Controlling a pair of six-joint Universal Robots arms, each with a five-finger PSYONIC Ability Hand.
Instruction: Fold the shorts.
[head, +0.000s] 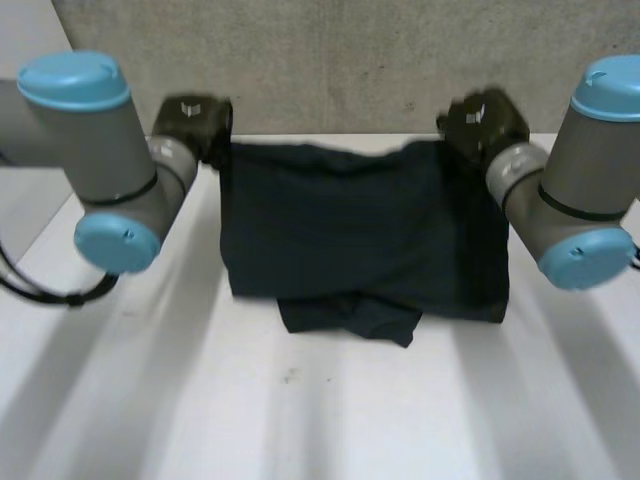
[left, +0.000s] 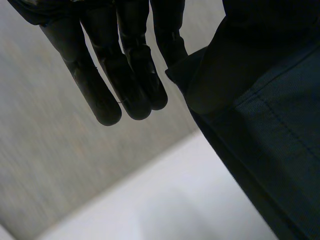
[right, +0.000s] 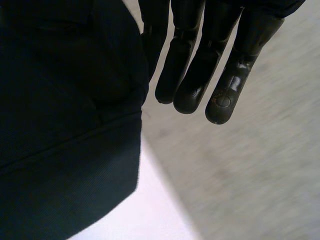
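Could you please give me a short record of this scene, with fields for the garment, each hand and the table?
garment: dark shorts, far edge held up between the two hands, near part lying on the table
left hand: at the shorts' far left corner, fingers straight, corner pinched beside them
right hand: at the far right corner, fingers straight, cloth pinched beside them
near edge: a lower layer sticks out from under the front layer
table: white
fold state: not yet laid flat
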